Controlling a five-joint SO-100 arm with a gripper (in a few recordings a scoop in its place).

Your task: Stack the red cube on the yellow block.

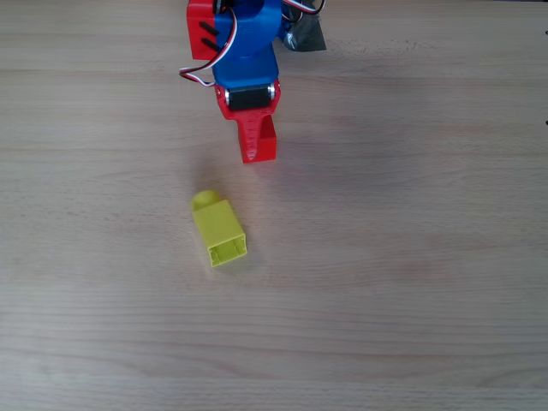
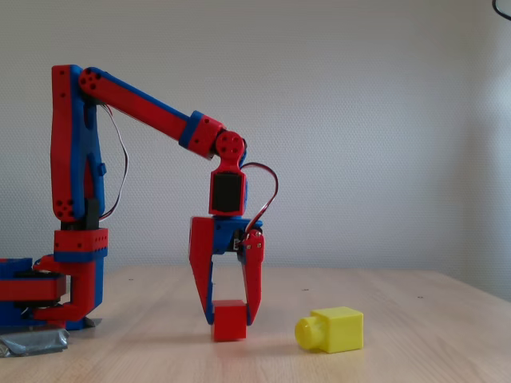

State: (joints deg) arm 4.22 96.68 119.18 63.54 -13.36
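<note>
The small, smooth-faced solid red cube [image 2: 230,321] sits on the pale wood-grain tabletop [image 2: 415,319], framed by the two long red fingers of the red-and-blue arm's gripper [image 2: 231,315], which points straight down over it. In the fixed view the fingers stand on either side of the cube with their tips level with its upper half; they press its side faces, so the cube is gripped, and it seems to rest on the wood. In the overhead view the cube [image 1: 267,144] peeks out beside the red finger, well apart from the small yellow-green oblong plastic toy brick [image 1: 220,231], which lies on its side with its round stud towards the arm and its hollow end away. In the fixed view that brick [image 2: 331,329] lies to the right of the cube, a clear gap between them. The cube looks light, rigid and somewhat slick, so a firm squeeze across two opposite flat faces, low enough to stop it pivoting, should suit it. The brick is likely light hollow plastic and may skid or roll if nudged; its flat upper side offers a landing spot about as wide as the cube, so placement probably wants a gentle, centred descent.
</note>
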